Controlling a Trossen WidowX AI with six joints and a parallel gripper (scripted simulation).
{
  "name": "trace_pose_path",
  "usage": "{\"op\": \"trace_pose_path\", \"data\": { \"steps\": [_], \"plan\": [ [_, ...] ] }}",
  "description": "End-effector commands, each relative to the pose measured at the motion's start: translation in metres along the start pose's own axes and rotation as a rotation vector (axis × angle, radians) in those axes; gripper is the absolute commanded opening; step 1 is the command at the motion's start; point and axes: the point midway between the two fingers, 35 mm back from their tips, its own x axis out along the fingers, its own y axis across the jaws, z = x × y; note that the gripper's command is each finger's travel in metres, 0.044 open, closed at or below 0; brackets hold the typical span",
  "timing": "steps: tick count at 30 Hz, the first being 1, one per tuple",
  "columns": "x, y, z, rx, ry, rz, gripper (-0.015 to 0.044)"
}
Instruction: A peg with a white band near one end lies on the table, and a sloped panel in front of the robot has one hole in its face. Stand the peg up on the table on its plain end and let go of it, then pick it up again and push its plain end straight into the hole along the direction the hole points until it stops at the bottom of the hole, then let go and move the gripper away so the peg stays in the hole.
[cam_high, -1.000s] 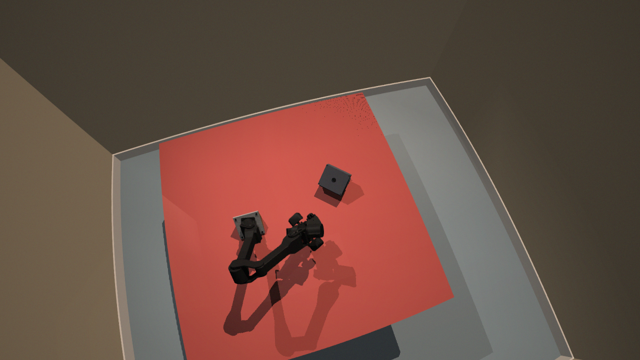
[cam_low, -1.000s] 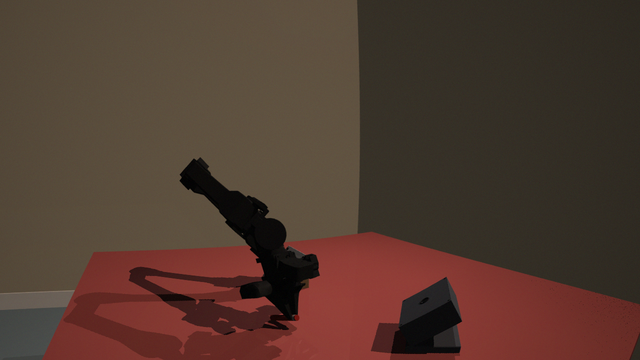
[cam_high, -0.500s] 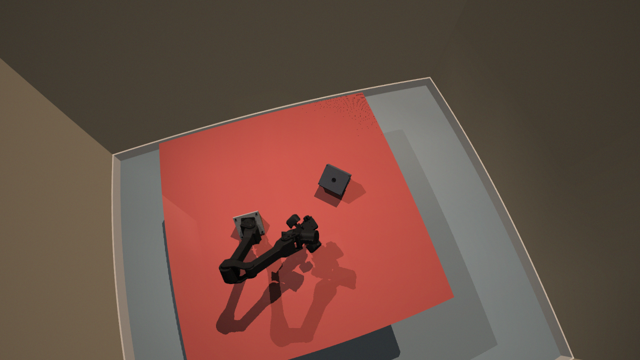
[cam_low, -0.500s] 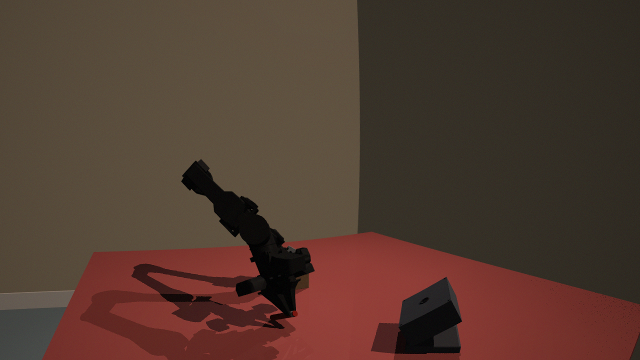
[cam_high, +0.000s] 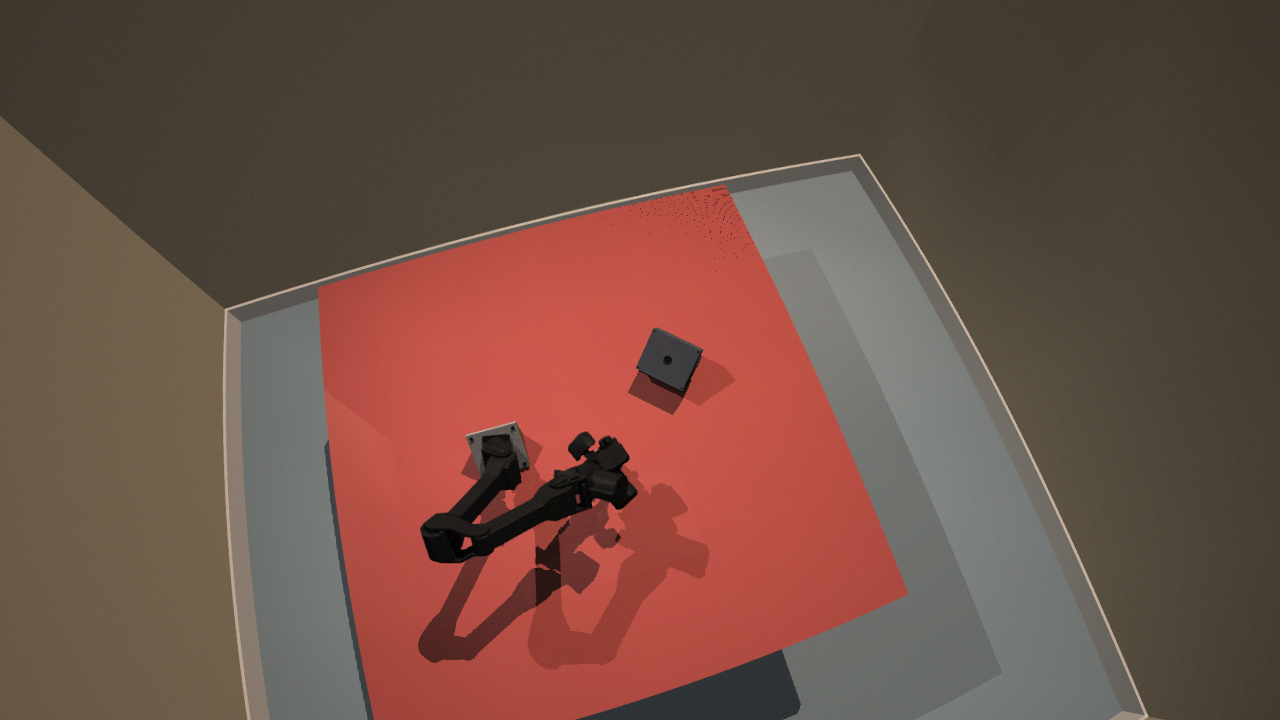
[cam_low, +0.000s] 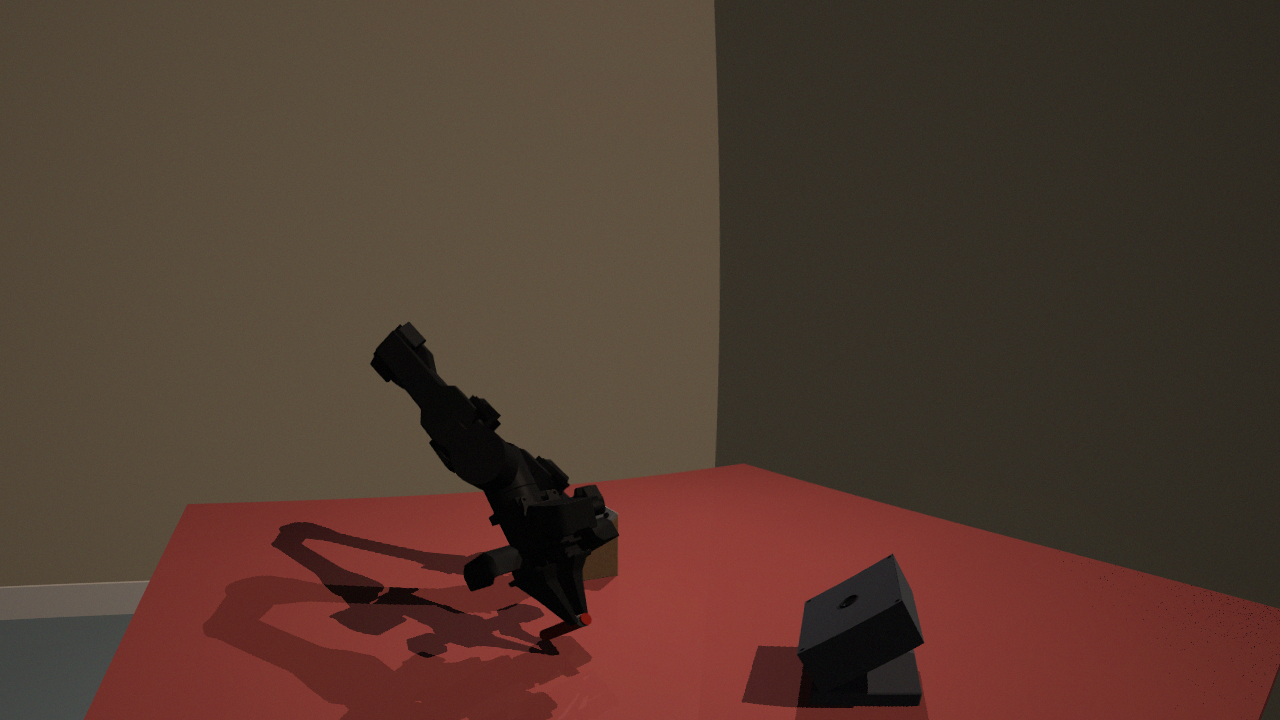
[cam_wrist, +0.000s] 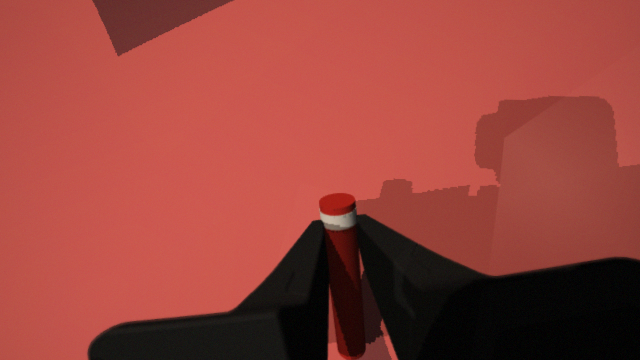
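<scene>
The red peg (cam_low: 562, 627) (cam_wrist: 345, 285) has a white band near one end. My gripper (cam_low: 580, 617) (cam_wrist: 339, 227) is shut on it just below the band. In the exterior view the peg is tilted, closer to lying than upright, with its banded end higher and its plain end low over the table. Whether the plain end touches the table is unclear. The dark sloped panel (cam_high: 678, 344) (cam_low: 872, 591) stands apart from the gripper, with its round hole (cam_high: 667, 360) (cam_low: 847, 601) empty. In the top view the arm hides the peg and fingertips.
The arm's base plate (cam_high: 478, 441) sits on the red table (cam_high: 465, 340) (cam_low: 698, 537), left of the panel in the top view. The arm (cam_high: 519, 526) (cam_low: 465, 438) bends out over the table. Its shadows fall on the table beside it.
</scene>
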Motion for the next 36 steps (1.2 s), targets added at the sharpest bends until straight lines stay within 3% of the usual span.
{"op": "trace_pose_path", "data": {
  "steps": [1,36],
  "plan": [
    [-0.003,0.000,0.000,-0.003,-0.041,-0.002,0.0050],
    [-0.022,-0.001,-0.015,-0.009,-0.344,-0.004,0.0050]
  ]
}}
